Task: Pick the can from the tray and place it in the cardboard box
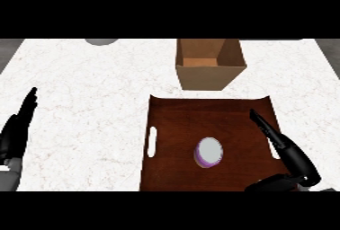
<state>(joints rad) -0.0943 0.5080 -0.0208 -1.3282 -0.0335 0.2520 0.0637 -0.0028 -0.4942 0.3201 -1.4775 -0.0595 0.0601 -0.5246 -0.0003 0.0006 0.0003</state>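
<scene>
A can (208, 152) with a pale top and purple side stands upright on the dark brown tray (174, 130), a little below its middle. Beyond the tray's far edge sits the open cardboard box (209, 64). My right hand (287, 149) hovers over the tray's right side, fingers straight and pointing up-left, thumb spread low; it is to the right of the can and not touching it. At the left edge of the view my left hand (16, 130) rests with fingers straight, holding nothing.
A grey rounded object (101, 41) shows at the counter's far edge, upper left. The white marble counter (86, 99) spreads wide to the left of the tray. The tray has slot handles on both sides.
</scene>
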